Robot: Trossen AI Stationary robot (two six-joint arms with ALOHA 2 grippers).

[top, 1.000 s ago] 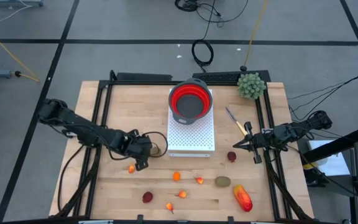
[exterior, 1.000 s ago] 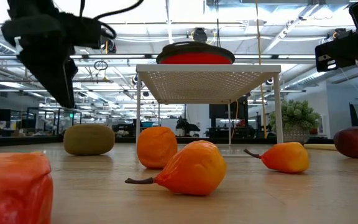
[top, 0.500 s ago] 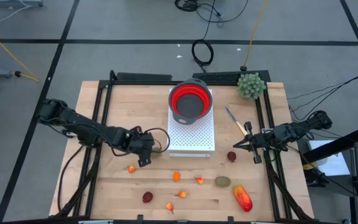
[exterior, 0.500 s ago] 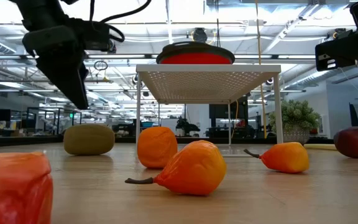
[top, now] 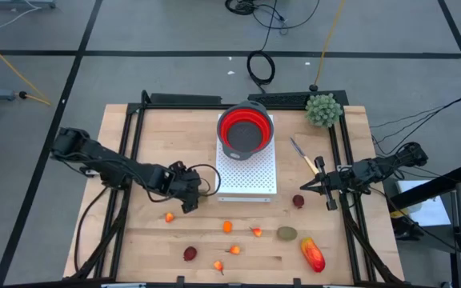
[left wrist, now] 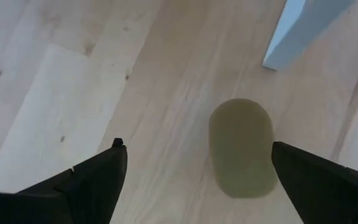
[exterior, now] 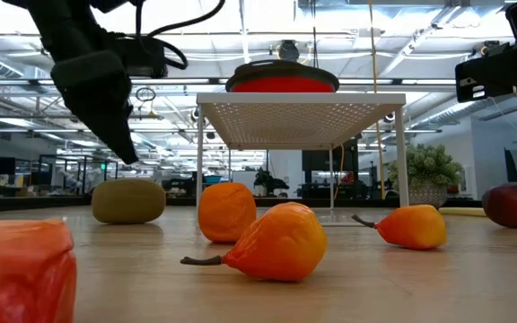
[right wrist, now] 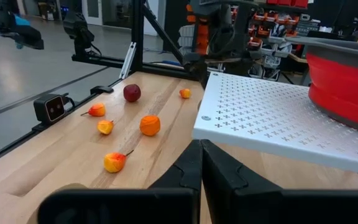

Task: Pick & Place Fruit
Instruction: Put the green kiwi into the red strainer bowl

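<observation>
Small toy fruit pieces are scattered across the near half of the wooden table. A brown-green oval (left wrist: 241,148) lies flat beside the white stand's leg. A dark-red ball (top: 298,201) rests apart to the right, another (top: 189,254) near the front edge. A second oval (top: 286,233) lies just beside the red-orange oblong (top: 312,254). Tiny orange pieces (top: 227,226) are spread between.

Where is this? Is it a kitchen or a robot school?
Probably a robot lab in a big open workshop, not a kitchen. Two dark robot arms work over a wooden table, cables lie on the grey floor, and behind the table are bright ceiling lights and equipment racks.
</observation>
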